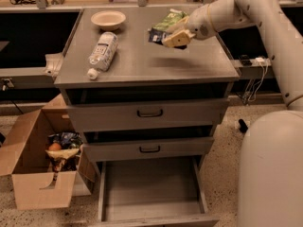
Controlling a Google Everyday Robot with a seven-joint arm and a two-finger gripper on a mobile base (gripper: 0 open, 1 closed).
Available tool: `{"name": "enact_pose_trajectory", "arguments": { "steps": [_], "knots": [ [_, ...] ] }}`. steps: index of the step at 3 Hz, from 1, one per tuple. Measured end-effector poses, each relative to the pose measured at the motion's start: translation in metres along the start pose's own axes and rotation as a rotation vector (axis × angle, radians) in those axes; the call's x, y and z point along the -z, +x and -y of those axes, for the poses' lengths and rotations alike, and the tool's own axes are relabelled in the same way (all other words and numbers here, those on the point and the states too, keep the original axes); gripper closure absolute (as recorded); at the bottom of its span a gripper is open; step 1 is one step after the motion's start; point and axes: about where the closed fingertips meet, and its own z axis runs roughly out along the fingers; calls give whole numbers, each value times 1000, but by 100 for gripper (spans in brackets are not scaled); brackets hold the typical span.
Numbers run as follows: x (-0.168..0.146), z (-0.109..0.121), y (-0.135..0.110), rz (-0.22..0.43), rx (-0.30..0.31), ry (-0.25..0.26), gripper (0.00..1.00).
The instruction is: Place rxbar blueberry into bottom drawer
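The rxbar blueberry (155, 36) is a small dark navy bar with white print, held at its right end by my gripper (174, 39). The gripper is shut on it and holds it in the air above the cabinet top (142, 65), over the back right part. The arm reaches in from the upper right. The bottom drawer (149, 186) is pulled out at the foot of the cabinet, a shallow grey tray with a bare floor, well below and in front of the gripper.
A green snack bag (171, 19) lies just behind the gripper. A bowl (108, 19) and a lying water bottle (102, 52) sit on the left of the top. The two upper drawers (149, 113) are shut. A cardboard box (42, 171) stands on the floor at left.
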Motion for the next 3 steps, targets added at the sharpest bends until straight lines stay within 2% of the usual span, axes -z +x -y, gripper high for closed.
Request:
{"name": "enact_pose_trajectory", "arguments": {
  "steps": [1, 2, 3],
  "knots": [
    [11, -28, -61, 121, 206, -42, 100],
    [10, -27, -59, 118, 209, -42, 100],
    [-3, -42, -50, 118, 210, -102, 100]
  ]
}}
